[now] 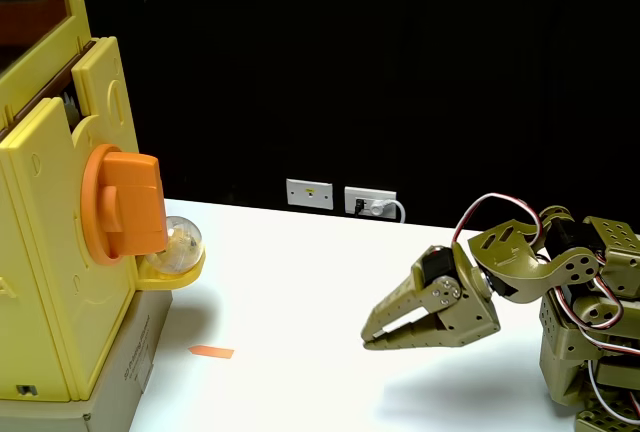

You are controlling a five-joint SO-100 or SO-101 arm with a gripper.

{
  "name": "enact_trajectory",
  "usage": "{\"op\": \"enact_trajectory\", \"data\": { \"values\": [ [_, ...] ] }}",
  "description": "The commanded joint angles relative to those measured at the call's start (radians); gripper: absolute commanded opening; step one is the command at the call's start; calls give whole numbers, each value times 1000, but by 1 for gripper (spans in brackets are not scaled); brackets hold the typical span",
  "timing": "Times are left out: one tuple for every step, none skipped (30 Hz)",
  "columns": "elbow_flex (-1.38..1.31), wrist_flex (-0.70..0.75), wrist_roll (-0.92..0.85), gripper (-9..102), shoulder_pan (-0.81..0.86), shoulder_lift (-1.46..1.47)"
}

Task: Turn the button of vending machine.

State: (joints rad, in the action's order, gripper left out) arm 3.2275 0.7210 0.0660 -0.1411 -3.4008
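The pale-yellow vending machine (60,282) stands at the left edge of the fixed view, raised on a grey box. Its orange button (125,207), a round disc with a thick bar, juts out to the right. Just below the button, a clear capsule ball (182,244) rests in the small yellow tray (180,270). My olive-green gripper (375,337) hovers low over the white table at the right, pointing left toward the machine and far from the button. Its fingers are closed with nothing between them.
A small orange tag (211,352) lies on the white table (300,282) between machine and gripper. White wall sockets (340,197) with a plugged cable sit at the table's back edge against a black backdrop. The arm's base (600,352) occupies the right corner.
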Motion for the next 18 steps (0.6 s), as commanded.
{"op": "enact_trajectory", "data": {
  "values": [
    [109,100,-35,1,-2,-143],
    [97,141,-37,1,0,-143],
    [86,181,-41,1,3,-143],
    [72,224,-51,1,8,-144],
    [58,279,-41,1,14,-144],
    [46,324,-35,1,18,-144],
    [40,347,-26,1,21,-144],
    [40,345,-26,1,21,-144],
    [40,345,-23,1,15,-144],
    [40,345,-15,1,11,-146],
    [40,345,2,1,6,-146],
    [40,345,5,1,5,-146],
    [40,345,37,2,3,-146],
    [41,344,74,2,0,-146],
    [41,342,101,2,0,-146],
    [43,341,123,2,5,-146],
    [43,341,129,2,9,-146],
    [43,341,129,2,14,-146]
  ]
}}
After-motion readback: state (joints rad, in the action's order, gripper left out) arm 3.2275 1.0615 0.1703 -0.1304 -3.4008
